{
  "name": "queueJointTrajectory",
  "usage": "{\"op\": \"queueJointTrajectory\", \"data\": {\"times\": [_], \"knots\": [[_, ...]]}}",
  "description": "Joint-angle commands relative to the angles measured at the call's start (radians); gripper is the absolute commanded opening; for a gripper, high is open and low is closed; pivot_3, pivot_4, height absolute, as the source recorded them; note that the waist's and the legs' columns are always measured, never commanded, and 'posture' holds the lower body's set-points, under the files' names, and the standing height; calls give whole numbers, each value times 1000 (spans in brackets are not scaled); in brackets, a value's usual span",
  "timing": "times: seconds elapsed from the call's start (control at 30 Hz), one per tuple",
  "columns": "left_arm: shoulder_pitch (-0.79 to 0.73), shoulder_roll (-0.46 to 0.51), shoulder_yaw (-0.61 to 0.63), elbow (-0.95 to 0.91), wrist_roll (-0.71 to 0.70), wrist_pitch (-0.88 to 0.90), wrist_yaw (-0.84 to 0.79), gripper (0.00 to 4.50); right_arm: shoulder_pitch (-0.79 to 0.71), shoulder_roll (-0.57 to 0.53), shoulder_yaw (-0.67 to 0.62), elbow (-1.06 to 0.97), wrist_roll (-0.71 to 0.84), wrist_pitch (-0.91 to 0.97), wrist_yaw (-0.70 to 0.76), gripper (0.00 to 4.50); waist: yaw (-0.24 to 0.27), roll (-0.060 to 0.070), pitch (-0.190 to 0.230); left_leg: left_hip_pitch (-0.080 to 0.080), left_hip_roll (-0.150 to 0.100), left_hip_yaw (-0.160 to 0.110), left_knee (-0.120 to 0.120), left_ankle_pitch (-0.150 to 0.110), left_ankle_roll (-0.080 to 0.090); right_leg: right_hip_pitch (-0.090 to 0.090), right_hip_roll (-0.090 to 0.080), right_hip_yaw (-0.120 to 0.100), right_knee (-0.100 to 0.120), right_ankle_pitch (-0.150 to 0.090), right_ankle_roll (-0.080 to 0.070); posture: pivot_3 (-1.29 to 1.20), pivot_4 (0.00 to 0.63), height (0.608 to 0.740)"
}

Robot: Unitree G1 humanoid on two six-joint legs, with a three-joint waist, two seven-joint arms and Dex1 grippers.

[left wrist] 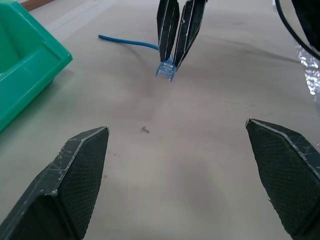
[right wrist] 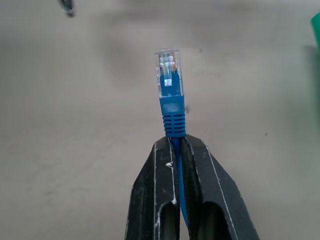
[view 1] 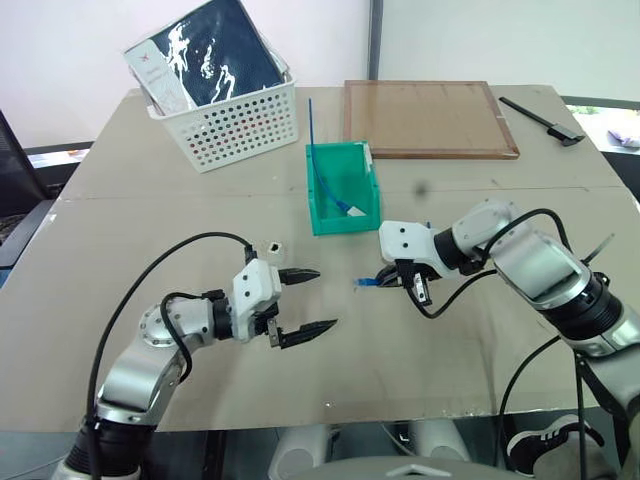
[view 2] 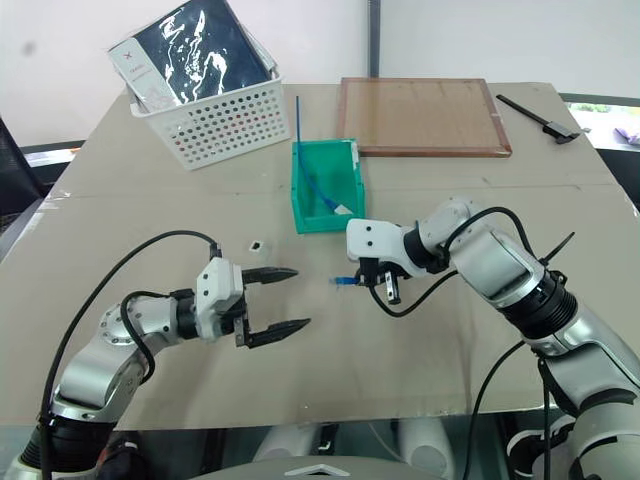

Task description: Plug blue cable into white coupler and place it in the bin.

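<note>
Two grippers are working over the tan table (view 1: 120, 230), one at lower left of the head view and one at centre right; the left gripper (view 1: 304, 302) is standing with its black fingers spread wide apart and nothing between them, pointing toward the middle of the frame; the right gripper (view 1: 385, 279) is pinching its fingers together on the blue cable (right wrist: 173, 117), just behind the ribbed boot, so the clear plug is sticking out past the fingertips; in the left wrist view that plug is hanging just above the table surface, with a stretch of blue cable trailing away behind the closed fingers toward the bin.

The white coupler (view 1: 273, 244) is sitting on the table just above the left gripper's wrist housing in the head view, apart from both sets of fingers; the bin (view 1: 328, 222) is lying at centre frame, above the gap between the two grippers, and is holding another blue cable with a white piece at its end; a white perforated basket (view 1: 235, 125) is standing at upper left; a wooden board (view 1: 428, 118) is lying at upper right.
</note>
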Motion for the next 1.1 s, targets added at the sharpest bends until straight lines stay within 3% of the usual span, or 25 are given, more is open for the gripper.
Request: {"op": "queueJointTrajectory", "data": {"times": [0.03,0.2,0.27,0.4,0.5,0.57,0.67,0.8,1.1], "knots": [[-7,3,-11,65,30,-64,-32,4500,-43,61,60,61,-62,-22,-39,14,-5,0,0,0,0,0,0,0,0,0,0,0,0,0,0,0,150,740],[-21,7,-14,148,57,-125,-63,4500,-49,169,121,220,-137,-121,-94,14,-3,0,0,0,0,0,0,0,-1,-2,1,1,1,0,0,0,150,740],[-27,6,-13,166,62,-136,-67,4500,-39,196,109,263,-152,-185,-123,543,-3,-1,-1,0,0,0,0,1,-1,-1,0,1,1,0,0,0,150,740],[-36,5,-15,187,68,-149,-72,4500,-21,201,31,251,-124,-207,-128,2302,-3,-1,-1,0,0,0,0,0,-1,-1,0,1,1,0,0,0,150,740],[-52,-2,-20,206,73,-153,-72,4500,45,139,-134,98,-14,-229,-111,3743,4,0,0,-2,-1,-2,0,0,-1,-2,0,0,1,0,0,0,150,740],[-78,-17,-30,217,72,-136,-64,4500,174,53,-286,-56,105,-252,-71,4438,13,0,0,-3,-2,-3,0,0,-1,-3,-1,-1,1,0,0,0,150,740],[-117,-29,-42,235,76,-116,-60,4500,363,-22,-467,-223,244,-260,-58,4438,30,0,0,-5,-3,-5,0,0,-1,-3,-2,-3,-1,0,0,0,150,740],[-171,-31,-58,269,88,-109,-71,4500,587,-52,-626,-348,280,-324,-136,4438,18,0,0,-4,-2,-3,-1,0,0,-3,-1,-1,0,0,0,0,150,740],[-318,-43,-134,391,162,-121,-103,4500,1115,2,-869,-595,289,-386,-300,4438,26,0,0,1,-1,-2,1,0,0,4,0,-1,1,0,1,0,150,740]]}}
